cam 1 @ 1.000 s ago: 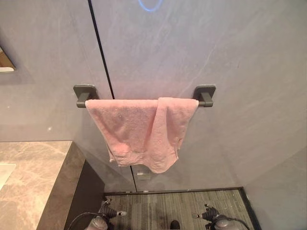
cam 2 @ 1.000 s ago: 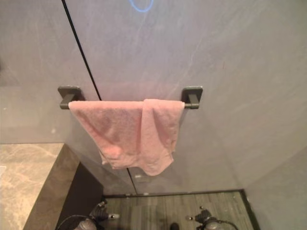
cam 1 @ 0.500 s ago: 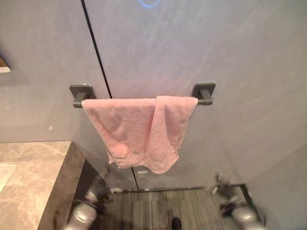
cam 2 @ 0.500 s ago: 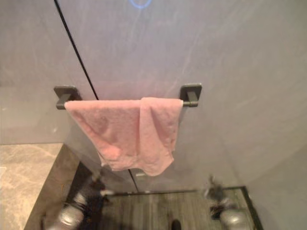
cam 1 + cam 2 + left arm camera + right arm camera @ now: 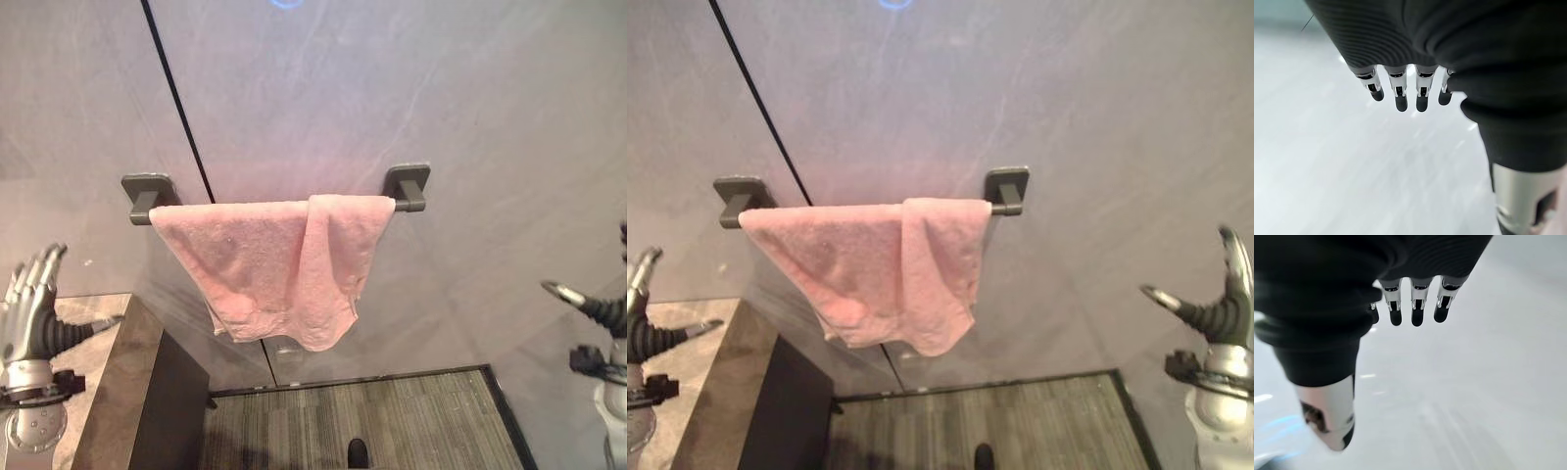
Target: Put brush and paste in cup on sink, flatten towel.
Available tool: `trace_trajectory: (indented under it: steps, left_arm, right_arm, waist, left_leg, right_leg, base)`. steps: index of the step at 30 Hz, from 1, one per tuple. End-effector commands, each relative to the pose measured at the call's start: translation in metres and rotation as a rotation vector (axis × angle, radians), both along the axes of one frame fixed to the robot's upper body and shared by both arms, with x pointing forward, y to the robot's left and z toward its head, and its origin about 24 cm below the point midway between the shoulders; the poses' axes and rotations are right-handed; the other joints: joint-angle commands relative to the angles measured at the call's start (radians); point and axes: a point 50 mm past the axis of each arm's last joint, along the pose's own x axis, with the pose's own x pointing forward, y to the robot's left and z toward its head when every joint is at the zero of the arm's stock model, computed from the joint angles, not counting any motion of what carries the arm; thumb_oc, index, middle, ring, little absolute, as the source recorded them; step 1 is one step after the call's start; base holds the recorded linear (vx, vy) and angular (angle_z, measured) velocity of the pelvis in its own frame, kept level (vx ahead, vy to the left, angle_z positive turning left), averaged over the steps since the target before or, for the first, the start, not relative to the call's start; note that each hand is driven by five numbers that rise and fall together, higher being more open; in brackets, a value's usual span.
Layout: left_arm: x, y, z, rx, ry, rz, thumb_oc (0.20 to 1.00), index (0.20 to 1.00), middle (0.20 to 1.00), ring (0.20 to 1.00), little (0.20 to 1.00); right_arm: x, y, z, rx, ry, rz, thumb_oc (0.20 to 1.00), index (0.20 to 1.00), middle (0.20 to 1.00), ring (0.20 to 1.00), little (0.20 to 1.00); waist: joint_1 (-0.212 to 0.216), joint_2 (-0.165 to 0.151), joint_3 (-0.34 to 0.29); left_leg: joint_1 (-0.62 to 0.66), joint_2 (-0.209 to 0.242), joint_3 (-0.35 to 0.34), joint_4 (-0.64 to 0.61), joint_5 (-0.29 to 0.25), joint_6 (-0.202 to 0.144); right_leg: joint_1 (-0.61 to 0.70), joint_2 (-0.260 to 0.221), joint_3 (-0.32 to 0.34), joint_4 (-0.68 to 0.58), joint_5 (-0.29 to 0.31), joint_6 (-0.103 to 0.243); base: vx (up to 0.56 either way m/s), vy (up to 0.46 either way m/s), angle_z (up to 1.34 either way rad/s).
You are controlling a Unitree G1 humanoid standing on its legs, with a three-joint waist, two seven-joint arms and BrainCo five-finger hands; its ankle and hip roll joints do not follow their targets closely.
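Observation:
A pink towel (image 5: 274, 264) hangs over a dark wall rail (image 5: 407, 186), bunched, with its right part folded over itself and its lower edge uneven. My left hand (image 5: 29, 304) is raised at the left edge, fingers straight and empty, well left of and below the towel. My right hand (image 5: 1220, 304) is up at the right edge, thumb spread, fingers straight, holding nothing. Both wrist views show straight fingers (image 5: 1398, 95) and fingers (image 5: 1418, 311) in front of the pale wall.
A marble counter (image 5: 122, 392) with a dark side panel stands at the lower left, under my left hand. A dark vertical seam (image 5: 176, 98) runs down the grey wall behind the towel. Grey ribbed floor (image 5: 392, 426) lies below.
Both hands have risen from low near the floor to the left and right edges of the view. The camera has shifted a little; the towel hangs as before.

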Motion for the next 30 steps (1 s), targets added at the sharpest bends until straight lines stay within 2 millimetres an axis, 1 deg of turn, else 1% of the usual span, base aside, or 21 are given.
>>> trace_trajectory:
  steps: [1, 2, 3, 4, 5, 6, 7, 8, 9, 10, 11, 15, 17, 19, 22, 25, 27, 30]
  left_arm:
    - [0.009, -0.014, 0.048, 0.268, -0.156, -0.107, 1.0, 1.0, 1.0, 1.0, 1.0]
    - [0.011, -0.03, 0.061, 0.348, -0.199, -0.185, 1.0, 1.0, 1.0, 1.0, 1.0]
    - [0.011, -0.03, 0.061, 0.349, -0.2, -0.183, 1.0, 1.0, 1.0, 1.0, 1.0]
    - [0.011, -0.044, 0.071, 0.406, -0.24, -0.259, 1.0, 1.0, 1.0, 1.0, 1.0]
    - [0.011, -0.044, 0.07, 0.405, -0.241, -0.258, 1.0, 1.0, 1.0, 1.0, 1.0]
    - [0.009, -0.055, 0.078, 0.456, -0.281, -0.326, 1.0, 1.0, 1.0, 1.0, 1.0]
    - [0.009, -0.055, 0.078, 0.455, -0.282, -0.325, 1.0, 1.0, 1.0, 1.0, 1.0]
    - [0.008, -0.062, 0.08, 0.492, -0.298, -0.37, 1.0, 1.0, 1.0, 1.0, 1.0]
    - [0.007, -0.061, 0.08, 0.493, -0.297, -0.368, 1.0, 1.0, 1.0, 1.0, 1.0]
    - [0.006, -0.065, 0.078, 0.493, -0.278, -0.402, 1.0, 1.0, 1.0, 1.0, 1.0]
    - [0.006, -0.065, 0.077, 0.491, -0.277, -0.402, 1.0, 1.0, 1.0, 1.0, 1.0]
    - [0.009, -0.065, 0.071, 0.49, -0.208, -0.427, 1.0, 1.0, 1.0, 1.0, 1.0]
    - [0.011, -0.064, 0.066, 0.489, -0.172, -0.431, 1.0, 1.0, 1.0, 1.0, 1.0]
    - [0.015, -0.058, 0.063, 0.522, -0.141, -0.406, 1.0, 1.0, 1.0, 1.0, 1.0]
    - [0.022, -0.053, 0.051, 0.563, -0.053, -0.403, 1.0, 1.0, 1.0, 1.0, 1.0]
    - [0.026, -0.052, 0.044, 0.557, -0.013, -0.416, 1.0, 1.0, 1.0, 1.0, 1.0]
    - [0.029, -0.055, 0.042, 0.557, 0.001, -0.435, 1.0, 1.0, 1.0, 1.0, 1.0]
    - [0.032, -0.06, 0.045, 0.579, -0.009, -0.453, 1.0, 1.0, 1.0, 1.0, 1.0]
  right_arm:
    - [0.012, 0.033, 0.036, -0.198, -0.162, 0.137, 1.0, 1.0, 1.0, 1.0, 1.0]
    - [0.016, 0.056, 0.047, -0.293, -0.191, 0.239, 1.0, 1.0, 1.0, 1.0, 1.0]
    - [0.016, 0.057, 0.047, -0.294, -0.192, 0.24, 1.0, 1.0, 1.0, 1.0, 1.0]
    - [0.015, 0.074, 0.056, -0.399, -0.232, 0.301, 1.0, 1.0, 1.0, 1.0, 1.0]
    - [0.016, 0.074, 0.056, -0.403, -0.234, 0.3, 1.0, 1.0, 1.0, 1.0, 1.0]
    - [0.006, 0.093, 0.07, -0.556, -0.328, 0.363, 1.0, 1.0, 1.0, 1.0, 1.0]
    - [0.006, 0.094, 0.07, -0.559, -0.33, 0.362, 1.0, 1.0, 1.0, 1.0, 1.0]
    - [0.0, 0.106, 0.075, -0.594, -0.388, 0.426, 1.0, 1.0, 1.0, 1.0, 1.0]
    - [0.001, 0.106, 0.075, -0.592, -0.388, 0.428, 1.0, 1.0, 1.0, 1.0, 1.0]
    - [0.0, 0.111, 0.075, -0.646, -0.395, 0.444, 1.0, 1.0, 1.0, 1.0, 1.0]
    - [0.0, 0.111, 0.074, -0.647, -0.394, 0.444, 1.0, 1.0, 1.0, 1.0, 1.0]
    - [0.009, 0.117, 0.068, -0.739, -0.303, 0.496, 1.0, 1.0, 1.0, 1.0, 1.0]
    - [0.011, 0.121, 0.067, -0.764, -0.28, 0.533, 1.0, 1.0, 1.0, 1.0, 1.0]
    - [0.012, 0.125, 0.07, -0.782, -0.289, 0.559, 1.0, 1.0, 1.0, 1.0, 1.0]
    - [0.016, 0.13, 0.069, -0.818, -0.276, 0.585, 1.0, 1.0, 1.0, 1.0, 1.0]
    - [0.022, 0.135, 0.067, -0.835, -0.26, 0.604, 1.0, 1.0, 1.0, 1.0, 1.0]
    - [0.028, 0.139, 0.065, -0.86, -0.239, 0.616, 1.0, 1.0, 1.0, 1.0, 1.0]
    - [0.032, 0.141, 0.062, -0.885, -0.222, 0.617, 1.0, 1.0, 1.0, 1.0, 1.0]
  waist:
    - [0.013, -0.036, -0.017]
    - [0.019, -0.039, -0.015]
    - [0.018, -0.039, -0.016]
    - [0.022, -0.043, -0.018]
    - [0.021, -0.042, -0.017]
    - [0.024, -0.045, -0.017]
    - [0.023, -0.044, -0.016]
    - [0.028, -0.046, -0.015]
    - [0.027, -0.047, -0.016]
    - [0.028, -0.05, -0.013]
    - [0.028, -0.048, -0.014]
    - [0.037, -0.053, -0.01]
    - [0.039, -0.054, -0.01]
    - [0.038, -0.051, -0.009]
    - [0.042, -0.054, -0.008]
    - [0.044, -0.054, -0.007]
    - [0.046, -0.053, -0.006]
    - [0.044, -0.052, -0.006]
  left_leg:
    - [-0.047, 0.02, -0.032, 0.009, 0.015, -0.021]
    - [-0.046, 0.02, -0.029, 0.009, 0.02, -0.02]
    - [-0.045, 0.02, -0.031, 0.009, 0.016, -0.021]
    - [-0.046, 0.02, -0.031, 0.009, 0.016, -0.021]
    - [-0.046, 0.02, -0.03, 0.009, 0.016, -0.021]
    - [-0.046, 0.02, -0.032, 0.009, 0.017, -0.022]
    - [-0.046, 0.02, -0.032, 0.009, 0.017, -0.022]
    - [-0.046, 0.02, -0.032, 0.009, 0.019, -0.022]
    - [-0.046, 0.02, -0.032, 0.009, 0.019, -0.022]
    - [-0.048, 0.019, -0.035, 0.009, 0.02, -0.022]
    - [-0.048, 0.019, -0.035, 0.009, 0.02, -0.022]
    - [-0.05, 0.019, -0.036, 0.009, 0.024, -0.023]
    - [-0.05, 0.018, -0.037, 0.009, 0.025, -0.024]
    - [-0.051, 0.018, -0.037, 0.009, 0.026, -0.025]
    - [-0.054, 0.017, -0.038, 0.009, 0.029, -0.025]
    - [-0.054, 0.017, -0.038, 0.009, 0.028, -0.026]
    - [-0.055, 0.015, -0.038, 0.009, 0.028, -0.025]
    - [-0.056, 0.015, -0.039, 0.009, 0.028, -0.025]
  right_leg:
    - [0.084, -0.104, -0.015, 0.009, -0.037, 0.104]
    - [0.083, -0.104, -0.014, 0.009, -0.031, 0.103]
    - [0.083, -0.104, -0.012, 0.009, -0.033, 0.104]
    - [0.083, -0.105, -0.014, 0.009, -0.033, 0.104]
    - [0.083, -0.105, -0.013, 0.009, -0.033, 0.104]
    - [0.083, -0.105, -0.012, 0.009, -0.033, 0.104]
    - [0.083, -0.105, -0.011, 0.009, -0.033, 0.104]
    - [0.082, -0.105, -0.013, 0.009, -0.032, 0.105]
    - [0.082, -0.105, -0.013, 0.009, -0.032, 0.105]
    - [0.082, -0.105, -0.017, 0.009, -0.031, 0.104]
    - [0.082, -0.105, -0.017, 0.009, -0.031, 0.104]
    - [0.084, -0.106, -0.021, 0.009, -0.031, 0.103]
    - [0.085, -0.105, -0.02, 0.009, -0.032, 0.102]
    - [0.083, -0.105, -0.02, 0.009, -0.031, 0.104]
    - [0.082, -0.106, -0.023, 0.009, -0.029, 0.105]
    - [0.081, -0.106, -0.024, 0.009, -0.028, 0.105]
    - [0.081, -0.105, -0.025, 0.009, -0.029, 0.105]
    - [0.082, -0.107, -0.027, 0.009, -0.03, 0.106]
  base:
    - [-0.03, 0.0, -0.01]
    - [0.0, 0.0, 0.0]
    - [0.0, 0.0, 0.0]
    - [0.0, 0.0, 0.0]
    - [0.0, 0.0, 0.0]
    - [0.0, 0.0, 0.0]
    - [0.0, 0.0, 0.0]
    - [0.0, 0.0, 0.0]
    - [0.0, 0.0, 0.0]
    - [0.0, 0.0, 0.0]
    - [0.0, 0.0, 0.0]
    - [0.0, 0.0, 0.0]
    - [0.0, 0.0, 0.0]
    - [0.0, 0.0, 0.0]
    - [0.0, 0.0, 0.0]
    - [0.0, 0.0, 0.0]
    - [0.0, 0.0, 0.0]
    - [0.0, 0.0, 0.0]
